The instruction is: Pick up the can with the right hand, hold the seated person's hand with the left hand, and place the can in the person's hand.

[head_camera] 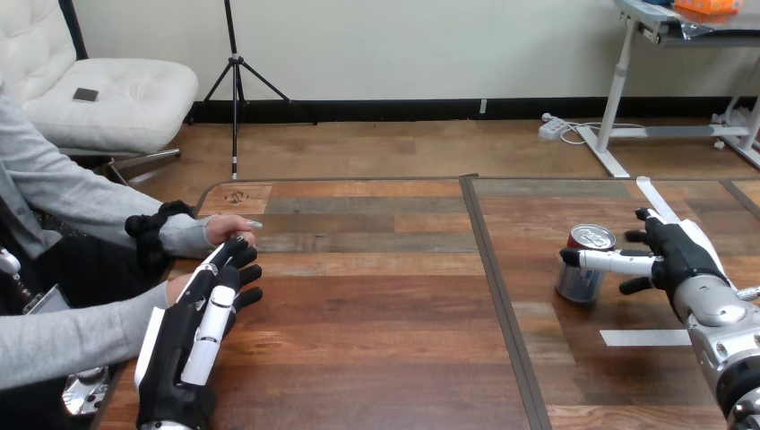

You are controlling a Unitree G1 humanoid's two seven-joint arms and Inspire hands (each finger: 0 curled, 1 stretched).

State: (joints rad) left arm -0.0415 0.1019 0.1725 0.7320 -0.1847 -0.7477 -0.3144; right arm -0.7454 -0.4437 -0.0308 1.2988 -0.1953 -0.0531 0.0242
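Robot hand (679,260) by upright silver can (578,285).

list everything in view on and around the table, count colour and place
table: one, brown wood planks, across the view
can: one, silver with a red-rimmed top, upright on the table's right part
white strips: two, flat on the table's right part, one by the right forearm, one beyond the hand
person's hands: two, at the table's left edge
left robot hand: one, black and white, open, fingertips by one of the person's hands
right robot hand: one, black and white, open, a finger across the can's side
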